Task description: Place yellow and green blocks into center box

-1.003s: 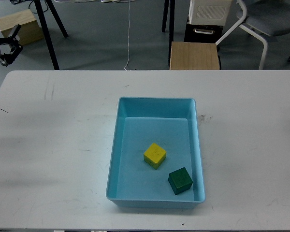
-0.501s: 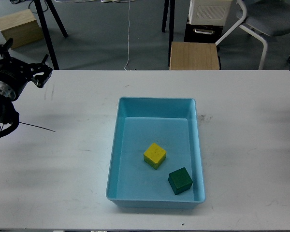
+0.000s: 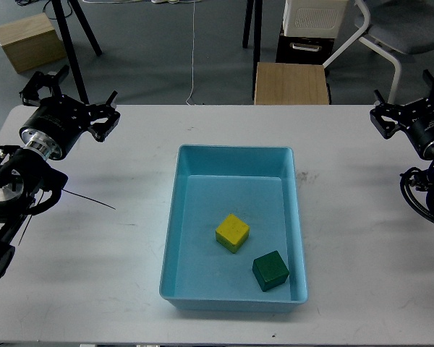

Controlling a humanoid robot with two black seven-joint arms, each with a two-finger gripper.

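Note:
A light blue box (image 3: 235,150) sits at the middle of the white table. A yellow block (image 3: 232,232) lies inside it near the middle. A dark green block (image 3: 270,270) lies inside it at the near right corner. My left gripper (image 3: 72,94) is open and empty over the table's far left edge, well left of the box. My right gripper (image 3: 409,101) is open and empty over the table's far right edge, well right of the box.
The white table (image 3: 94,275) ends at its far edge just behind both grippers. Beyond it stand a wooden stool (image 3: 291,83), a grey chair (image 3: 405,29), a black stand leg (image 3: 72,43) and a wooden crate (image 3: 29,40) on the floor.
Both arms have come into view and risen over the table's sides, the left one moving right. The blocks and box have not moved.

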